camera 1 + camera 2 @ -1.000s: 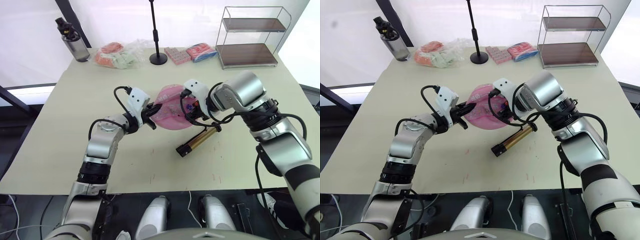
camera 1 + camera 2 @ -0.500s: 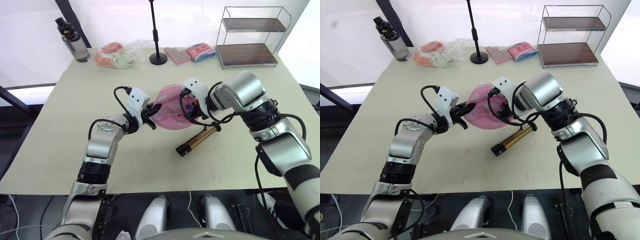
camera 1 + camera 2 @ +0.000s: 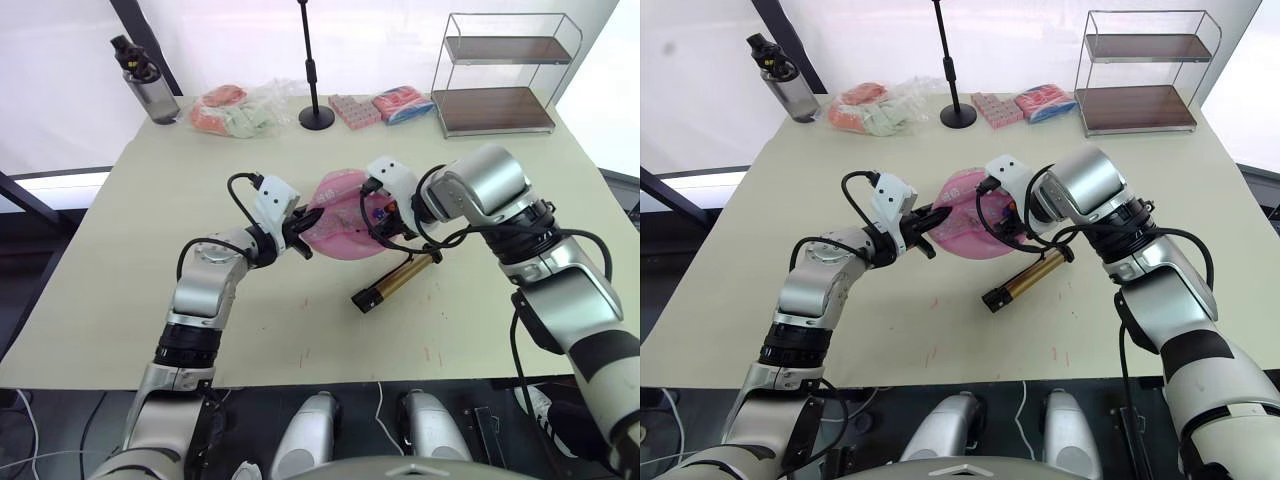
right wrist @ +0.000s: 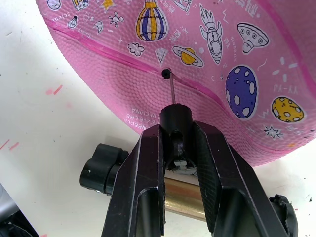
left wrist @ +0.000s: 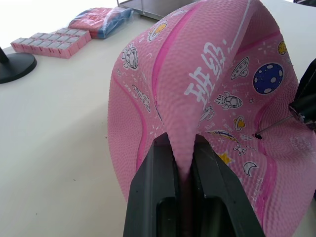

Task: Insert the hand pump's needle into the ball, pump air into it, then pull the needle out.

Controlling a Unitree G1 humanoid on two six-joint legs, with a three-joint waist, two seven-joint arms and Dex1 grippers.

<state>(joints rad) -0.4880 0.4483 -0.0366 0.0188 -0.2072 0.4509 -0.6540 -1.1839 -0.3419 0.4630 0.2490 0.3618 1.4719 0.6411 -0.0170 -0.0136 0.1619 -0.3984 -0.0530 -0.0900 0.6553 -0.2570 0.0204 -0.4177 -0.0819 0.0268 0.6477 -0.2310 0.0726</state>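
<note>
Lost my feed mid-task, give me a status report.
Left gripper shut on the ball's pinched edge. Right gripper shut on the needle, tip at the valve hole. Hand pump lying on table. Nothing blocking.

Bright, even daylight from white backdrop behind table [image 3: 120,250]; backdrop blown out. Shadows soft, faint. Wrist views sharp near fingers, bg beyond fingertips slightly soft. No motion blur.

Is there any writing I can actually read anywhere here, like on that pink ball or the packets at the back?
"班级:" in large white characters on the ball.
"NEEDLE" and "IN CHINA" in small white print on the ball, seen upside down near the valve hole, among more words too small to read.
"XL-A4" is my best reading of small print by the yellow planet; uncertain.
The packets and the bottle: nothing readable.
</note>
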